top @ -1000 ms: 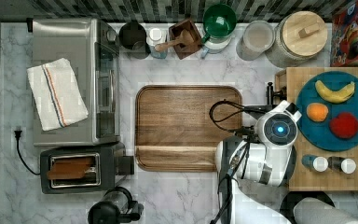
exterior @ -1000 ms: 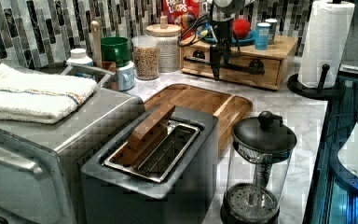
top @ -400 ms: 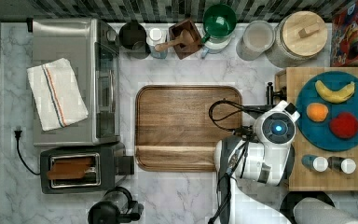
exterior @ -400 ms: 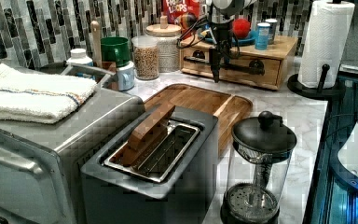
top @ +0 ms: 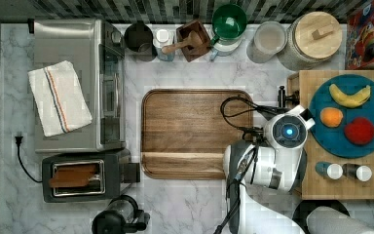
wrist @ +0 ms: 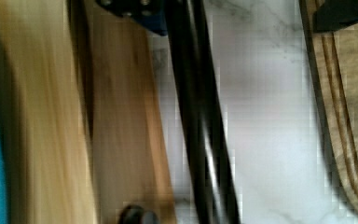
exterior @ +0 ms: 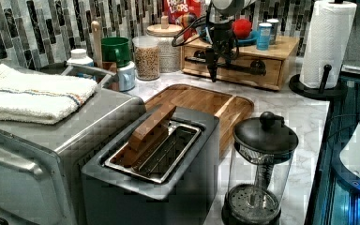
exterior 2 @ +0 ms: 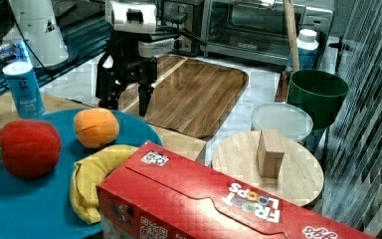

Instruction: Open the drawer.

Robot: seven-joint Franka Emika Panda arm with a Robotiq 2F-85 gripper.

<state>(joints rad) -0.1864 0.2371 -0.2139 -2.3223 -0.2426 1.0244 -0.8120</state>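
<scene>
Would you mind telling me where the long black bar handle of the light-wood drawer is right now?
In the left view, the black bar handle runs along the light-wood drawer front, behind the brown wooden tray, left of the paper towel roll.

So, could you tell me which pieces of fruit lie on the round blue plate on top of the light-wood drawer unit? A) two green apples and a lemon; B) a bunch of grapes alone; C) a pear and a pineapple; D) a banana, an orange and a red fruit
D: on the round blue plate the top view shows a yellow banana, an orange and a red fruit.
</scene>
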